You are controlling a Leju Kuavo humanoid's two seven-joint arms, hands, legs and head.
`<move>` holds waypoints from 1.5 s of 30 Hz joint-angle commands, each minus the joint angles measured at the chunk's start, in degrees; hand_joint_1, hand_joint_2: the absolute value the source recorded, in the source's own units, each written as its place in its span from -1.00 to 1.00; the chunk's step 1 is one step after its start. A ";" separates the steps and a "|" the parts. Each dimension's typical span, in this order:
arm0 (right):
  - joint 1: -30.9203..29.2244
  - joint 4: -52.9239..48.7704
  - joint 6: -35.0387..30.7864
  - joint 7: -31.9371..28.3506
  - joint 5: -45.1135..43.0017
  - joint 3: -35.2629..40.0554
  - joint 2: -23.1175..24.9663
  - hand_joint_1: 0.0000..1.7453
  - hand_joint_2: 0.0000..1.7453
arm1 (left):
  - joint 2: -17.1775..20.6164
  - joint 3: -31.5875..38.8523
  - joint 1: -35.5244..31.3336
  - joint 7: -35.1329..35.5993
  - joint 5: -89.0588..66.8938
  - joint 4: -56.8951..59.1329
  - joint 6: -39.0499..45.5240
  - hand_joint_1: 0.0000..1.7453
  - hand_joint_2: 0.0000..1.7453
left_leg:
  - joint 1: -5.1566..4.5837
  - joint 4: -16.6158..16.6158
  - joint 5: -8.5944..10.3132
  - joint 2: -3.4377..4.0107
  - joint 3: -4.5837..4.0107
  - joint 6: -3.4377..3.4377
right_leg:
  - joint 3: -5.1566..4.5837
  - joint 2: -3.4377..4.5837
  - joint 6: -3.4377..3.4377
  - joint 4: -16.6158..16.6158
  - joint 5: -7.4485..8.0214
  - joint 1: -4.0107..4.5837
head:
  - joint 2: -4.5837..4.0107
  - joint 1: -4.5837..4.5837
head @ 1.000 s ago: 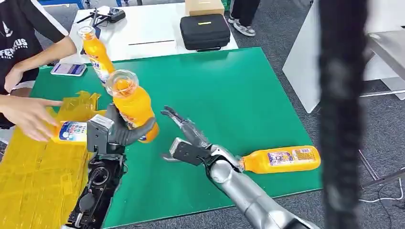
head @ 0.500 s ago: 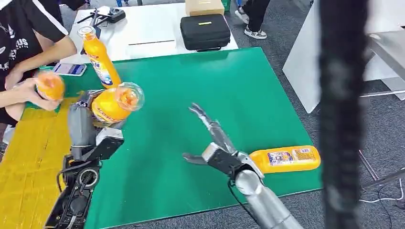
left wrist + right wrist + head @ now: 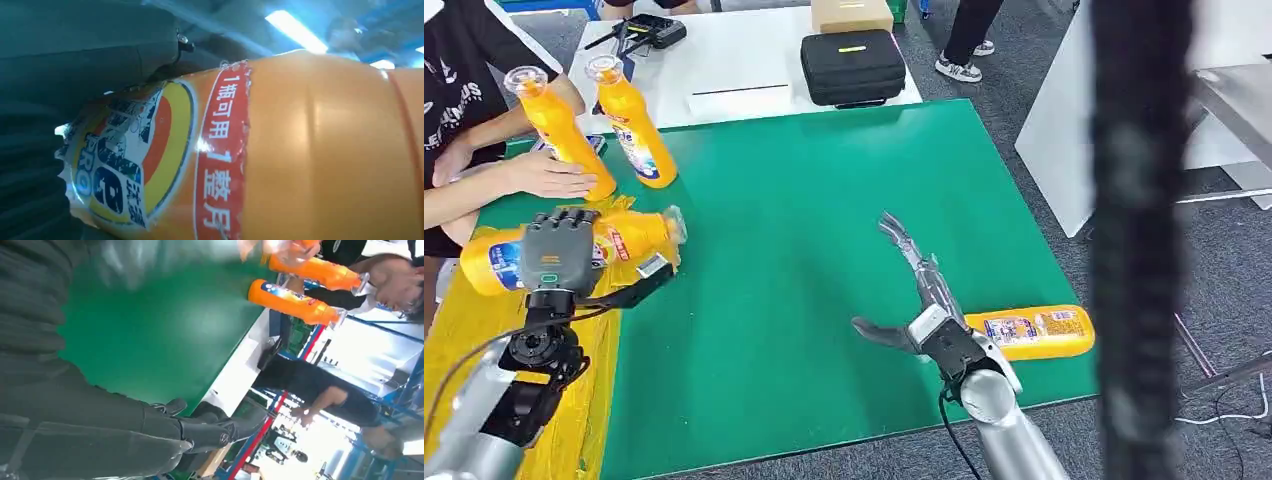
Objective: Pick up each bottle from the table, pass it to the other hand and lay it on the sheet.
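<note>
At the left of the head view the left hand (image 3: 556,252) wraps its fingers around an orange bottle (image 3: 629,235), holding it on its side over the yellow sheet (image 3: 484,320), likely ready to lay down. At centre right the right hand (image 3: 921,300) is empty, fingers spread above the green table (image 3: 824,200), just beside another lying bottle (image 3: 1034,332). A person's hand (image 3: 549,175) steadies an upright bottle (image 3: 559,125) at upper left.

glossy orange plastic bottle with a shiny printed film label (image 3: 310,150) | matt, smooth green table mat (image 3: 824,200) | crinkled glossy yellow plastic sheet (image 3: 484,330) | brushed silver metal right forearm (image 3: 1014,440) | matt black fabric case (image 3: 854,65)
</note>
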 commanded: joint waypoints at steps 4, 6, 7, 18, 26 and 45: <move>2.87 -3.40 0.89 0.36 0.68 -4.31 1.06 -1.00 1.00 | 1.70 -6.85 -8.91 -1.59 -0.34 24.51 -2.70 1.00 1.00 | 0.03 0.00 -0.17 0.08 0.30 -0.15 | 0.34 -0.01 -0.03 0.00 -0.15 0.03 | 0.00 0.04; 3.51 -3.77 0.94 0.45 0.88 -4.89 1.22 -1.00 1.00 | 0.50 -2.93 -8.65 -3.20 0.17 26.47 -0.94 -1.00 1.00 | 0.04 0.04 -0.22 0.04 0.37 -0.20 | 0.41 -0.07 -0.04 0.04 -0.21 0.04 | 0.00 0.02; 3.52 -3.85 1.00 0.53 1.00 -4.97 1.23 -1.00 1.00 | 0.19 -2.49 -8.68 -3.33 -0.34 27.21 -1.30 -1.00 1.00 | 0.03 0.02 -0.17 -0.01 0.28 -0.17 | 0.33 -0.10 -0.03 0.01 -0.17 0.03 | 0.00 0.02; 3.35 -3.76 1.17 2.17 3.60 -5.49 1.98 -1.00 1.00 | -3.36 6.30 -7.94 -11.62 3.83 28.72 -1.78 -1.00 1.00 | 0.04 0.04 -0.20 -0.07 0.32 -0.17 | 0.38 -0.19 -0.01 0.02 -0.22 0.05 | 0.00 0.02; 3.90 -4.51 -0.90 3.19 8.57 -5.13 1.03 -1.00 1.00 | -7.49 16.48 -5.18 -27.53 17.41 22.09 -1.04 -1.00 1.00 | 0.05 0.08 -0.27 -0.05 0.43 -0.21 | 0.50 -0.18 -0.01 0.06 -0.29 0.06 | 0.00 0.00; 0.65 -5.61 3.87 21.59 46.55 -4.26 -15.16 -1.00 1.00 | -12.38 13.91 14.70 -48.94 84.68 -31.39 -44.24 -1.00 1.00 | -0.02 0.12 -0.31 0.14 0.18 -0.11 | 0.24 0.05 0.02 0.03 -0.16 -0.01 | 0.00 0.00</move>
